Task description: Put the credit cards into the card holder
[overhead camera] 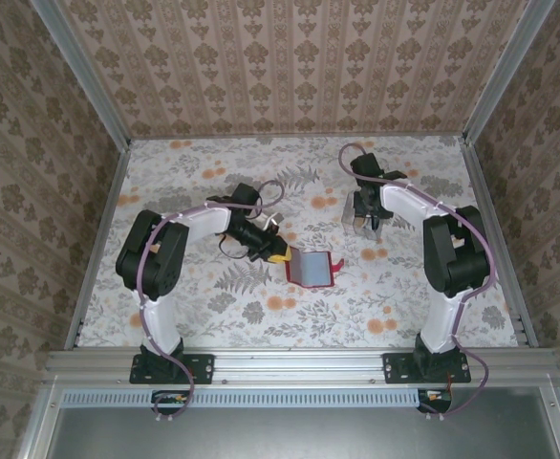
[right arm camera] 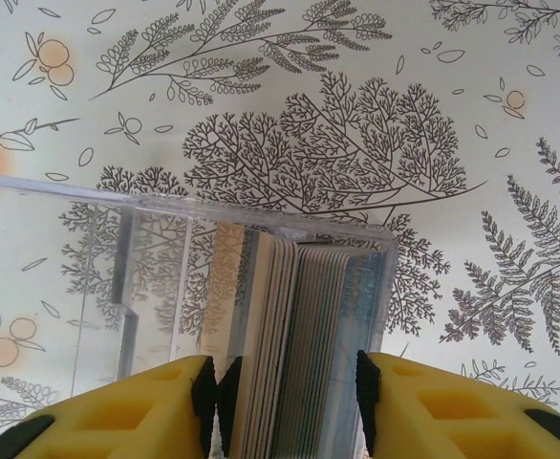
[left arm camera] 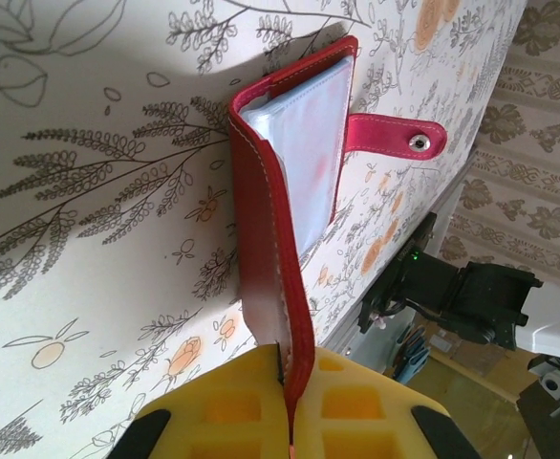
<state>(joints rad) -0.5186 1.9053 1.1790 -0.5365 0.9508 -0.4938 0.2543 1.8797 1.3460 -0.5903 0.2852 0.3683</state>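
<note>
Two grippers work: the left gripper (left arm camera: 290, 387) pinches the edge of the card holder (left arm camera: 272, 206), and well to its right the right gripper (right arm camera: 285, 382) stands spread around the credit cards (right arm camera: 299, 316) in a clear box (right arm camera: 161, 277), so it must pinch one next.

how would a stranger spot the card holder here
On the floral table, look to the middle, at the tip of the left claw. The card holder sits there, one edge pinched in that claw. It is the only red thing: an open wallet with pale pockets and a snap tab, unlike the clear box further right.
</note>
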